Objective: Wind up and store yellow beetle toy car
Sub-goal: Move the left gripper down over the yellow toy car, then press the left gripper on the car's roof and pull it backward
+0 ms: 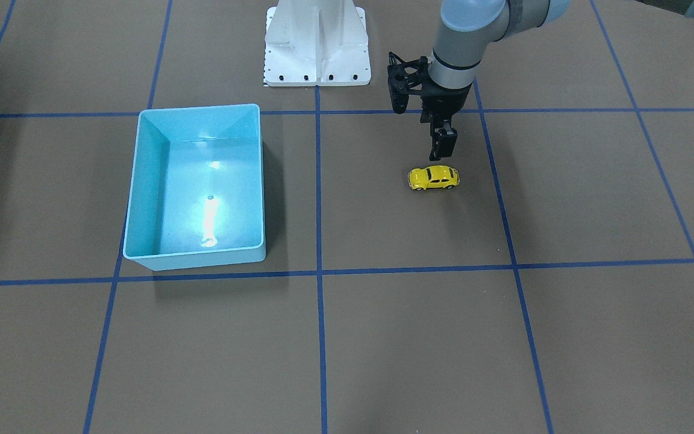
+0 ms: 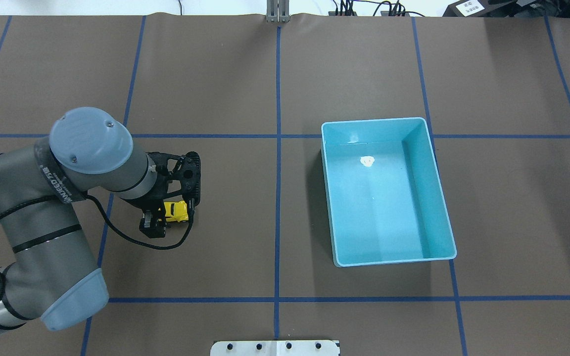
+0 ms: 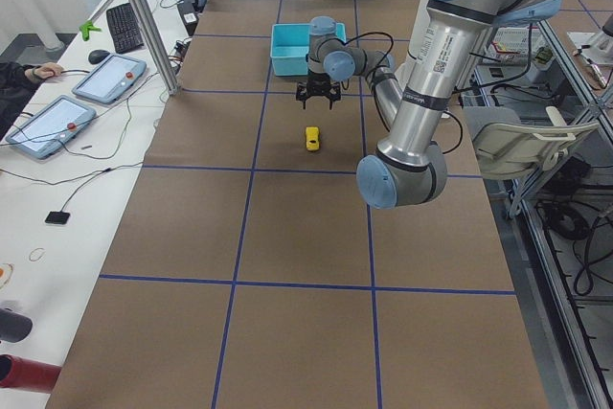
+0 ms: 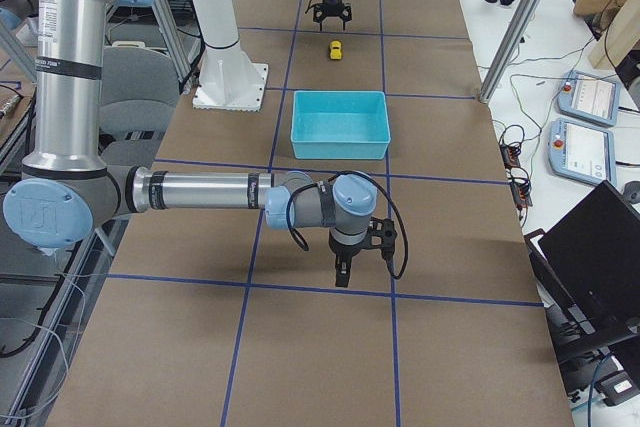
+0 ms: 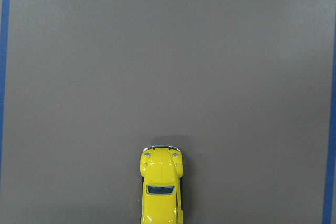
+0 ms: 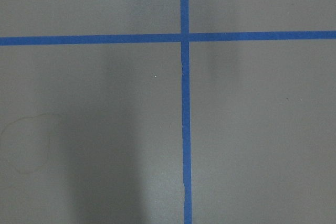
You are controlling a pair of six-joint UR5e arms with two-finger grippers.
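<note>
Desk [image 1: 564, 337] holds a light blue bin [image 1: 147, 181]. The right fingers [image 4: 341, 277] are open. The left fingers [image 1: 443, 152] hang spread apart just above the yellow beetle toy car [image 1: 434, 177], on the desk well apart from the bin.

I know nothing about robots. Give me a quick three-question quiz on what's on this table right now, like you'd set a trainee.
1. Which arm's jaws hang over the yellow beetle toy car: A left, B right?
2. What does the light blue bin hold?
3. True or false: the car lies inside the bin.
Key: 1 A; 2 nothing; 3 false.
</note>
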